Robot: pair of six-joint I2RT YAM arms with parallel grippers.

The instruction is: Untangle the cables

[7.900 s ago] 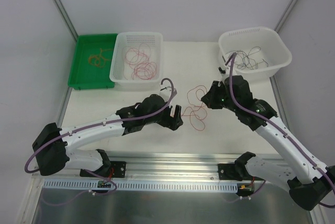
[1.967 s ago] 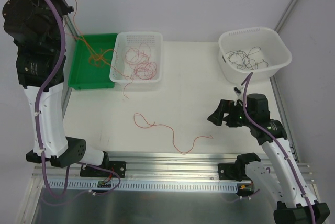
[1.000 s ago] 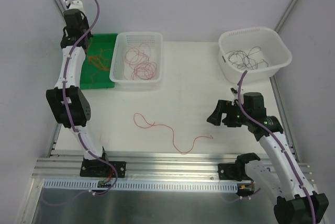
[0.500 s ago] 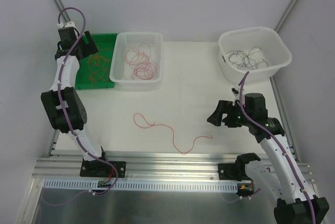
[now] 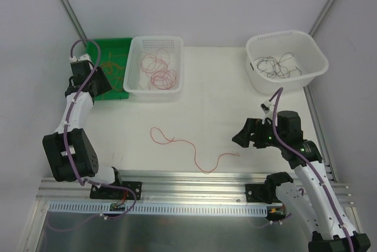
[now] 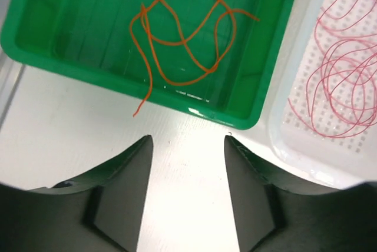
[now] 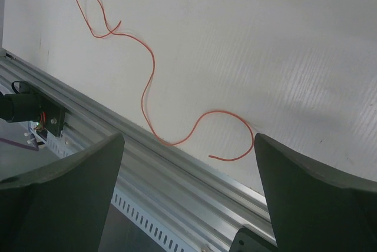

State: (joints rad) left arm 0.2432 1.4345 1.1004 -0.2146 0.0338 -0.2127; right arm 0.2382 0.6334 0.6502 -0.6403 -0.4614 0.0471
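Drawn back since half a second ago, the left gripper [image 6: 187,140] hangs spread and empty at the near rim of the green tray [image 6: 76,22], far left corner, orange cables [image 6: 185,40] inside. Spread too, the right gripper [image 7: 189,137] overlooks one red cable [image 7: 152,66] by the desk's near edge.

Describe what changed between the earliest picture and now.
The left tool hung open by the red cable and is now open at the green tray's near edge. The right tool drew back rightward, open. The red cable, once bunched between the tools, lies stretched on the table. The white basket and white tub stayed put.
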